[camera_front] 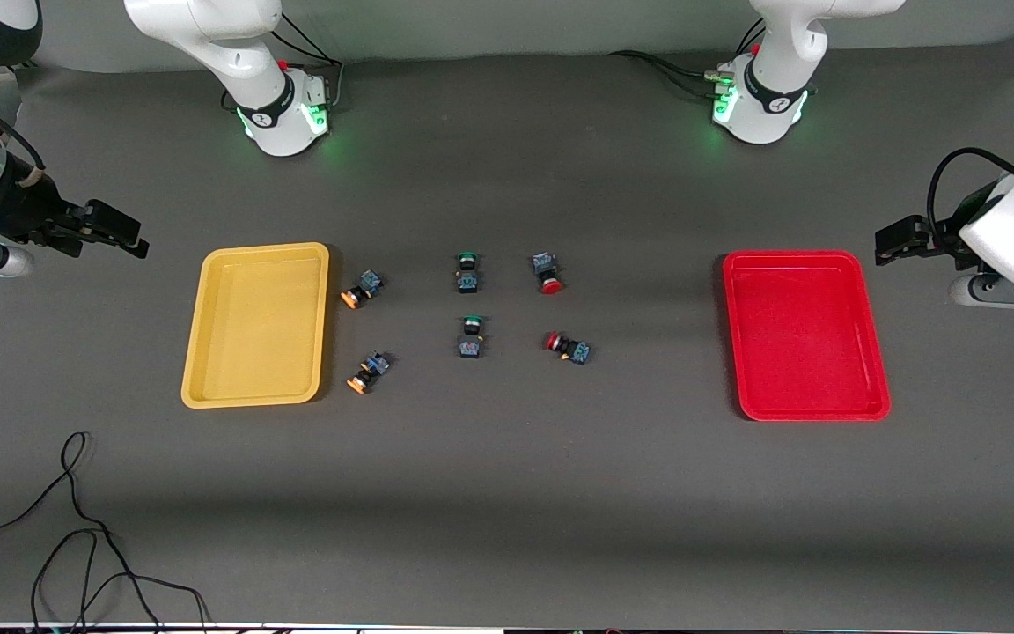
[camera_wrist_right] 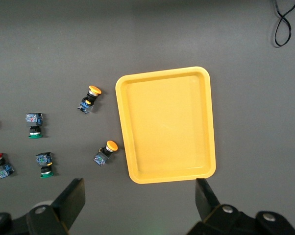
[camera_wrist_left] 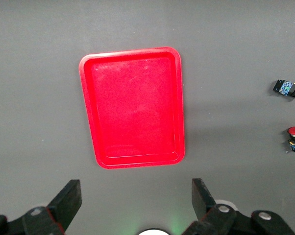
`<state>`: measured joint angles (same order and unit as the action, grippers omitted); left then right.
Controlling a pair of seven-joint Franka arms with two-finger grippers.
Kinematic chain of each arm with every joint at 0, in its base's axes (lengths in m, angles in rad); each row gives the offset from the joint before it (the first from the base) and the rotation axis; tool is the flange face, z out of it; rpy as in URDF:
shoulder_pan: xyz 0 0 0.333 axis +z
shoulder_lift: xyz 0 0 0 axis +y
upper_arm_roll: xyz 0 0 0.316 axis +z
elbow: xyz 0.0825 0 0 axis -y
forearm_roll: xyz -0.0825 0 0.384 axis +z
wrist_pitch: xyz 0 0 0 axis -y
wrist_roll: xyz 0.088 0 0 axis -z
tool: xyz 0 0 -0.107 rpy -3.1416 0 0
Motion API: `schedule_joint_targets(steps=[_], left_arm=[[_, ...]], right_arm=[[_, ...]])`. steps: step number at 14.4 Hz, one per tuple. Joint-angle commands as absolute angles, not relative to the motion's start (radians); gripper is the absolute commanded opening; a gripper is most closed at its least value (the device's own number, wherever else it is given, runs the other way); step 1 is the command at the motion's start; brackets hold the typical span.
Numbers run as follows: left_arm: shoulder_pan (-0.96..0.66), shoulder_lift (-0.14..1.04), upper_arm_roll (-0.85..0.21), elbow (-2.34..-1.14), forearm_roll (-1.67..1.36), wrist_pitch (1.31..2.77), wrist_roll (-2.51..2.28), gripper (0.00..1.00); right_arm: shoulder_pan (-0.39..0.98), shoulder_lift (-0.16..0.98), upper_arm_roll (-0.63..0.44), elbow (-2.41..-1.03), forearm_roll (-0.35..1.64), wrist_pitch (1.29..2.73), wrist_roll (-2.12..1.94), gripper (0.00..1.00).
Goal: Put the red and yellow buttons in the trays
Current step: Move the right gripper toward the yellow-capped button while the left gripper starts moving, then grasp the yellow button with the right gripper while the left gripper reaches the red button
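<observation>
Buttons untouched, both trays bare; first pick judged pending.

Right gripper (camera_front: 124, 236) spread wide, gripping nothing, hung off yellow tray (camera_front: 199, 352), outward at right arm's end. Left gripper (camera_front: 894, 242) likewise wide, waited off red tray (camera_front: 877, 352).

Yellow buttons (camera_front: 361, 288) lay on sides just beside yellow tray, long axes slanted, caps toward it. Red buttons (camera_front: 547, 271) lay nearer red tray, one cap facing front camera.

Next move judged: right gripper over nearest yellow button, fingers across body.
</observation>
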<state>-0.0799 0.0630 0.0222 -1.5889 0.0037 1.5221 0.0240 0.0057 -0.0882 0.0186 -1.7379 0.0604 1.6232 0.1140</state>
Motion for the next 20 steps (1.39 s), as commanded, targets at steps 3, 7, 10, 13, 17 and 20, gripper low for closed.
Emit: schedule_joint_targets(steps=[3,7,10,13,17,20], left_arm=[[-0.091,0.035,0.032,-1.609,0.003,1.531,0.029,1.00],[-0.092,0.035,0.032,-1.609,0.005,1.529,0.029,1.00],[-0.094,0.047,0.031,-1.608,0.005,1.511,0.018,1.00],[-0.103,0.046,0.026,-1.621,-0.001,1.511,0.012,1.00],[-0.175,0.023,-0.023,-1.755,-0.023,1.563,-0.096,1.00],[-0.277,0.028,-0.064,-1.807,-0.072,1.644,-0.311,1.00]], right_arm=[[-0.008,-0.029,0.021,-1.680,0.037,1.598,0.098,1.00],[0.008,-0.015,0.025,-1.687,0.048,1.545,0.142,1.00],[0.072,-0.017,0.034,-1.787,0.051,1.615,0.329,1.00],[0.087,-0.023,0.083,-1.903,0.054,1.718,0.399,1.00],[0.084,0.079,0.237,-2.060,0.078,1.974,0.679,1.00],[0.084,0.201,0.276,-2.097,0.078,2.092,0.804,1.00]])
